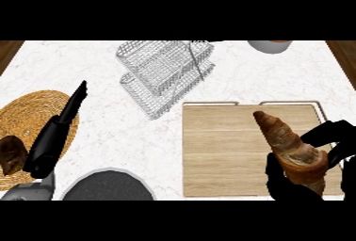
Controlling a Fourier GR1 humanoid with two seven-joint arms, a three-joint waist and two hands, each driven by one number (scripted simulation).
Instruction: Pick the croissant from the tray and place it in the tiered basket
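A brown croissant [292, 148] stands tilted over the right part of the wooden tray [222, 150], tip pointing up-left. My right hand [295, 190] is curled round its thick lower end, thumb on the left and fingers on the right. The wire tiered basket [163, 73] lies at the back centre of the marble counter, up-left of the tray. My left hand [55, 134] rests closed at the left, fingers straight and pointing up, over a woven mat.
A round woven mat [28, 113] at the left edge carries a dark brown food item [10, 153]. A dark grey round plate [108, 186] sits at the front, left of the tray. A grey bowl [268, 45] shows at the back right.
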